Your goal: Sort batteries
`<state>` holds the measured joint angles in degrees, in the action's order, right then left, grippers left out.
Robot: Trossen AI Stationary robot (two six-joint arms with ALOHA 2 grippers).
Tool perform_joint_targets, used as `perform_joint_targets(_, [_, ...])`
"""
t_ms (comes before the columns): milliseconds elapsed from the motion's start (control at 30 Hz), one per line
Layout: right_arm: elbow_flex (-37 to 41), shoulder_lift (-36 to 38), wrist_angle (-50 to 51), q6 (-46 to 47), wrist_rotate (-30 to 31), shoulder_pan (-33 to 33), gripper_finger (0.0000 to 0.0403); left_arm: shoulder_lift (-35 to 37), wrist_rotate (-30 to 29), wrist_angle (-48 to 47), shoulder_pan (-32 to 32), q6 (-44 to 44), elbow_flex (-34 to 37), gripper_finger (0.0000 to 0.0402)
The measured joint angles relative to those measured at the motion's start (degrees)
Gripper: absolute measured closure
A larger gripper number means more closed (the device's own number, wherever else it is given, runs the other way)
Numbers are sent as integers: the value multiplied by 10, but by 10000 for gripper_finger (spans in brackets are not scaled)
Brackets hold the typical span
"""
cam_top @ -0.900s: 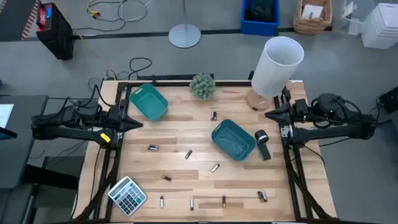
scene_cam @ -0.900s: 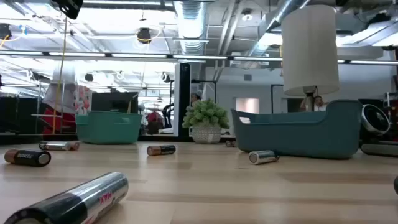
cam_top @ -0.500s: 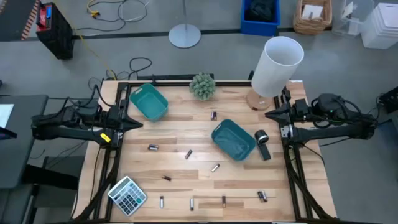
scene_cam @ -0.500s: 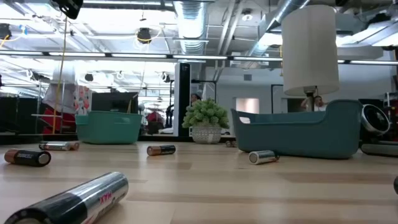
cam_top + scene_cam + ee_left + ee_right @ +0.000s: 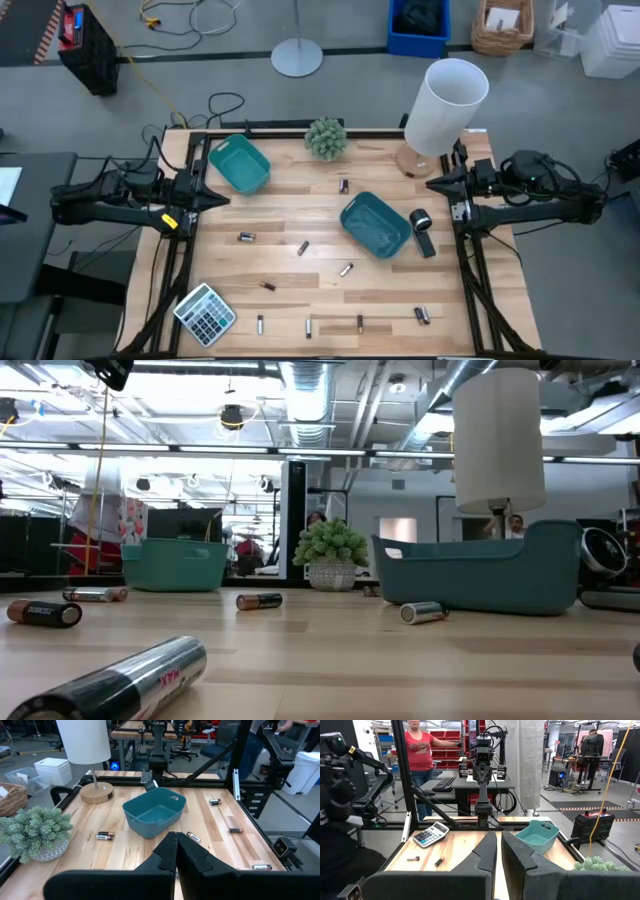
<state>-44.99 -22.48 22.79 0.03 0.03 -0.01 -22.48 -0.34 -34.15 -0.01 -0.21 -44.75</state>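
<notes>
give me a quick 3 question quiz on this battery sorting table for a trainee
1. True or false: the left gripper is holding a battery.
2. Which item sits at the table's near-left corner in the high view: A) calculator, B) lamp, C) plant?
3. How many teal trays are on the table?

Key:
1. False. It waits at the left edge with its fingers together, holding nothing; the right gripper, slightly open, is also empty at the right edge.
2. A.
3. Two: one at the far left, one right of centre.
</notes>
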Motion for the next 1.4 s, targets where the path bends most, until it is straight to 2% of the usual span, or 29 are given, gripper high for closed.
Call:
perform_joint_targets(200, [0, 0, 0, 0, 0, 0, 356, 0, 0, 4, 0, 2, 0, 401])
perform_joint_targets(333, [0, 0, 0, 0, 0, 0, 356, -5, 0, 92, 0, 60, -1, 401])
perform_joint_targets(533, [1, -5, -31, -5, 0, 0, 356, -10, 0, 114, 0, 39, 1, 401])
perform_joint_targets(667, [39, -20, -29, -5, 0, 9, 356, -14, 0, 128, 0, 34, 48, 401])
perform_joint_targets(800, [107, -42, -108, -5, 0, 16, 356, -16, -6, 193, 0, 16, 124, 401])
perform_joint_targets(900, [157, -61, -191, 5, 0, 25, 356, -21, -6, 282, 0, -3, 185, 401])
perform_joint_targets(1000, [201, -97, -285, 53, 0, 33, 356, -24, -6, 358, 0, -25, 239, 401])
perform_joint_targets(1100, [236, -139, -362, 88, 0, 37, 356, -32, -8, 393, 0, -42, 280, 401])
perform_joint_targets(1400, [250, -292, -547, 83, 0, 32, 356, -101, -25, 455, 0, -75, 345, 401])
